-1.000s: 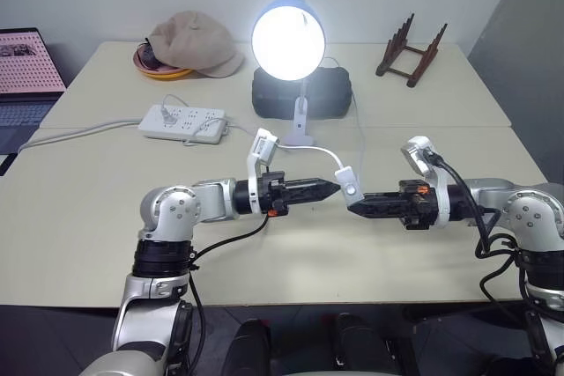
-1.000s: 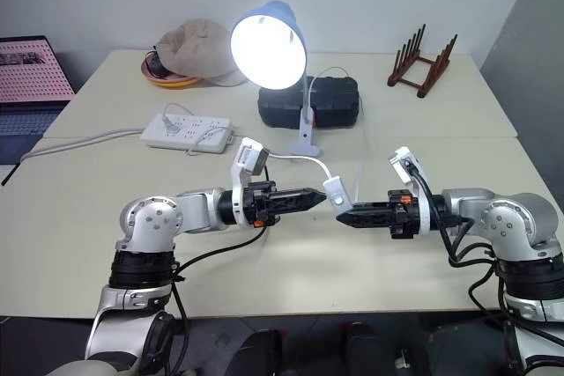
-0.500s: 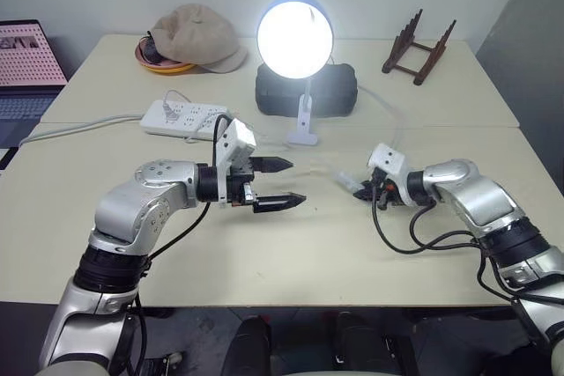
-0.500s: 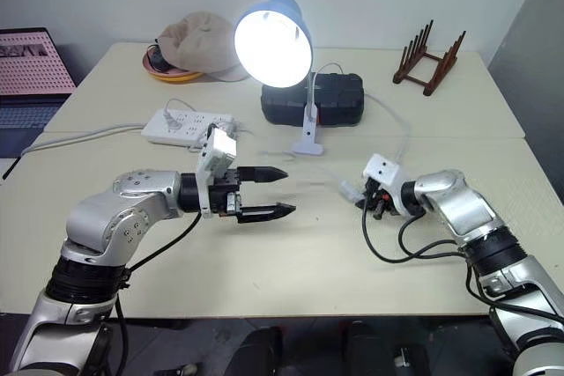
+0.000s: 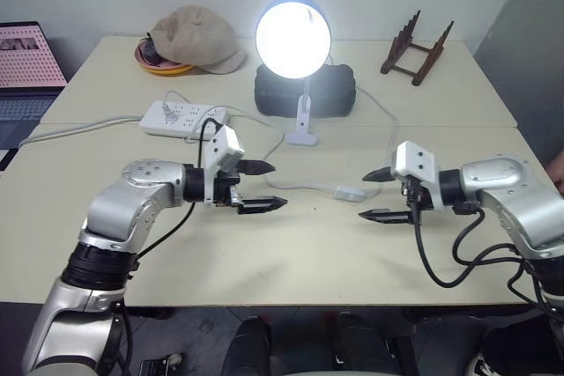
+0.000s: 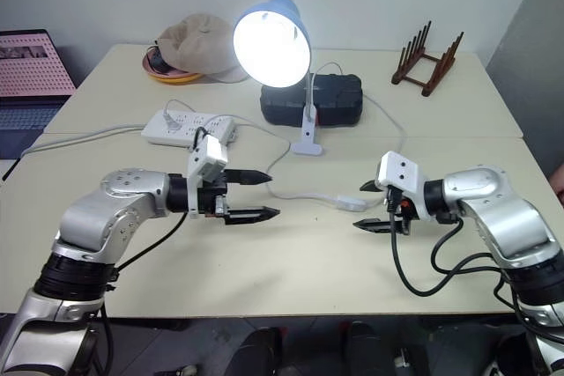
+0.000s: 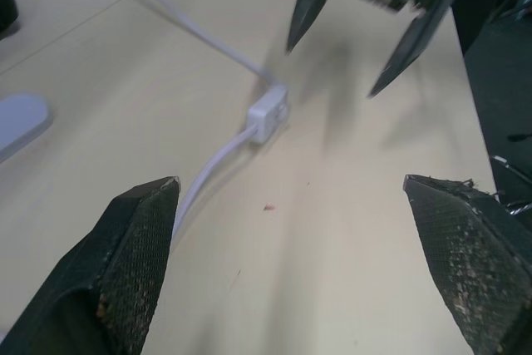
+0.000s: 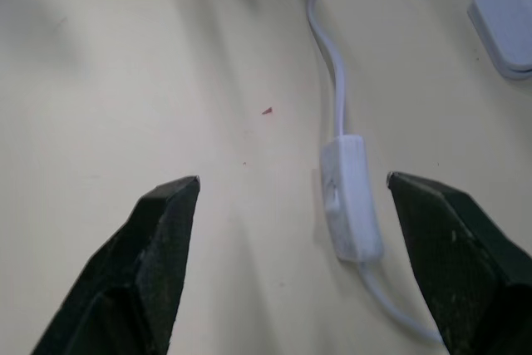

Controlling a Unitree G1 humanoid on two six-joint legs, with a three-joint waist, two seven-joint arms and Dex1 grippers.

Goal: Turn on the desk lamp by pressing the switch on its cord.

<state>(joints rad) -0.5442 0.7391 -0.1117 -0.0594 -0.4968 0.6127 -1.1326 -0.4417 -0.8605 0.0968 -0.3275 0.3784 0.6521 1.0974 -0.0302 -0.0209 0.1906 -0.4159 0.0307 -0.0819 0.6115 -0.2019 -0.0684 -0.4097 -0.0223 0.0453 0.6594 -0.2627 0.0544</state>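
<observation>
Having let go, both grippers' fingers (image 5: 261, 186) (image 5: 377, 194) now spread apart, the switch (image 5: 350, 191) lying on the table (image 5: 291, 253) between them.

Head views overlook table (image 5: 291, 244); wrist views seemingly close.

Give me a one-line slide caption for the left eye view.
Desk lamp lit; its cord and switch lie on the table between the open left gripper and open right gripper.
</observation>
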